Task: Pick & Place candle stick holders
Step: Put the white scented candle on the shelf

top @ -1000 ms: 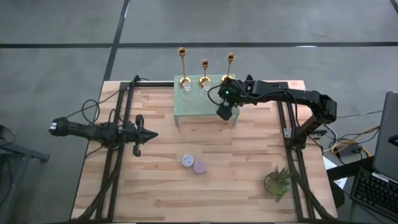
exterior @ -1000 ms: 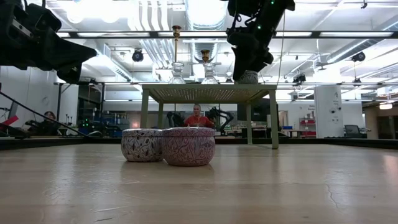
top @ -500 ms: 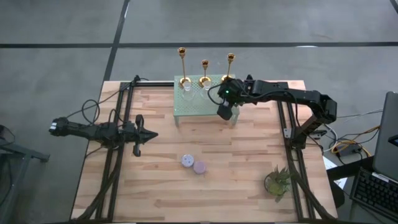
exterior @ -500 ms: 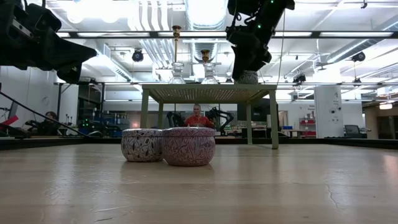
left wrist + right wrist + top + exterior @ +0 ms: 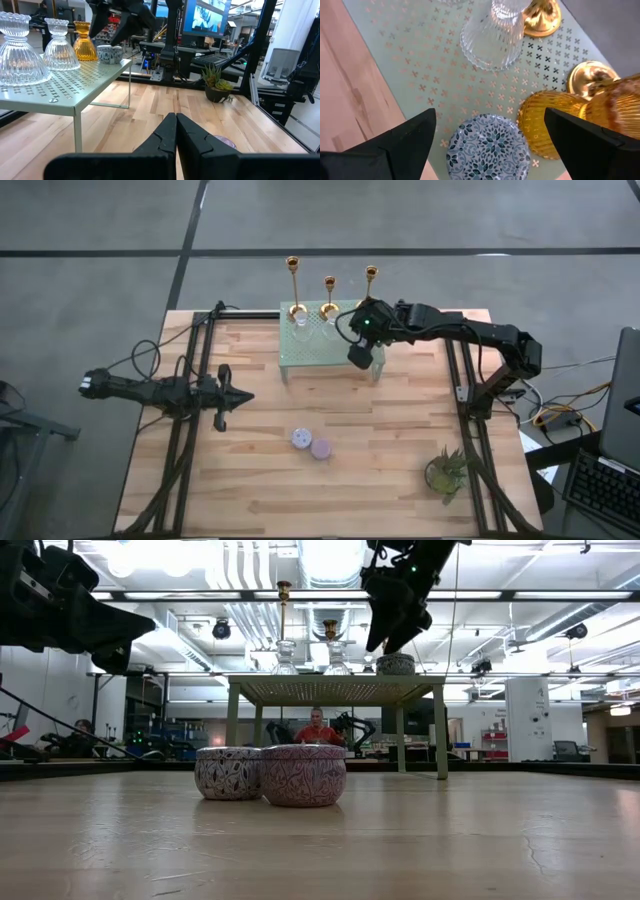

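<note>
Three candle stick holders (image 5: 329, 298) stand in a row along the far edge of the raised shelf (image 5: 310, 350) at the table's (image 5: 260, 480) back, two tins (image 5: 312, 444) touching nearer the front, plant (image 5: 445, 470) front right, left gripper (image 5: 240, 396) left of the shelf, right gripper (image 5: 360, 358) above its right end.

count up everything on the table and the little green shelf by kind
gold candlesticks: 3
clear ribbed glass holders: 2
amber glass holder: 1
patterned tins: 3
potted plant: 1
total: 10
</note>
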Tool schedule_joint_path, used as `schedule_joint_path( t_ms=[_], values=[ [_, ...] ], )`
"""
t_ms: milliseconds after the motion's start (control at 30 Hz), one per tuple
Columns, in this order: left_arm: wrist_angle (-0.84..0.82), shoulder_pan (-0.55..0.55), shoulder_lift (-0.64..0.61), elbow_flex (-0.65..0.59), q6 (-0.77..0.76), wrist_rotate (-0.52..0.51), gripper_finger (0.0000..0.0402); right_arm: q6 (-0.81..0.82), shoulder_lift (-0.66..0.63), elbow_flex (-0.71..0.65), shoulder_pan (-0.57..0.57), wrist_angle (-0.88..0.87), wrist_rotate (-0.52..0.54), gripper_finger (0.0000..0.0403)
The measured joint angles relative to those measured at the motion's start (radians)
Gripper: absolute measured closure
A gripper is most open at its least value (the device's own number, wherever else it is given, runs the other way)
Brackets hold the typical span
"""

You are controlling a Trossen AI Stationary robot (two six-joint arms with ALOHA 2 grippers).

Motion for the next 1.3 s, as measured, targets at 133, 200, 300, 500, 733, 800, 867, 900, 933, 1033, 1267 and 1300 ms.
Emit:
schedule_joint_path(
  t_ms=[133,200,300,500,733,800,867,900,933,1033,1267,1300],
  values=[
    [0.000,0.000,0.000,0.000,0.000,0.000,0.0392,0.000,0.000,0.032,0.000,-0.030,0.000,0.0037],
    [0.000,0.000,0.000,0.000,0.000,0.000,0.0392,0.000,0.000,0.044,0.001,-0.040,-0.002,0.0037],
    [0.000,0.000,0.000,0.000,0.000,0.000,0.0392,-0.001,0.000,0.052,0.014,-0.041,-0.005,0.0037],
    [0.000,0.000,0.000,0.000,0.000,0.000,0.0392,0.000,0.000,0.063,0.079,-0.036,-0.009,0.0037],
    [0.000,0.000,0.000,0.000,0.000,0.000,0.0392,0.004,0.000,0.062,0.201,-0.025,-0.025,0.0040],
    [0.000,0.000,0.000,0.000,0.000,0.000,0.0392,-0.004,0.000,0.054,0.239,0.007,-0.068,0.0052],
    [0.000,0.000,0.000,0.000,0.000,0.000,0.0392,-0.004,0.000,0.040,0.284,0.068,-0.114,0.0073],
    [0.000,0.000,0.000,0.000,0.000,0.000,0.0392,-0.008,0.000,0.033,0.310,0.100,-0.134,0.0087],
    [0.000,0.000,0.000,0.000,0.000,0.000,0.0392,-0.012,0.000,0.026,0.336,0.129,-0.146,0.0102],
    [0.000,0.000,0.000,0.000,0.000,0.000,0.0392,-0.033,0.000,0.007,0.412,0.216,-0.161,0.0164],
    [0.000,0.000,0.000,0.000,0.000,0.000,0.0392,-0.064,0.000,-0.092,0.535,0.407,-0.159,0.0360],
    [0.000,0.000,0.000,0.000,0.000,0.000,0.0392,-0.073,0.000,-0.114,0.548,0.443,-0.159,0.0377]
  ],
)
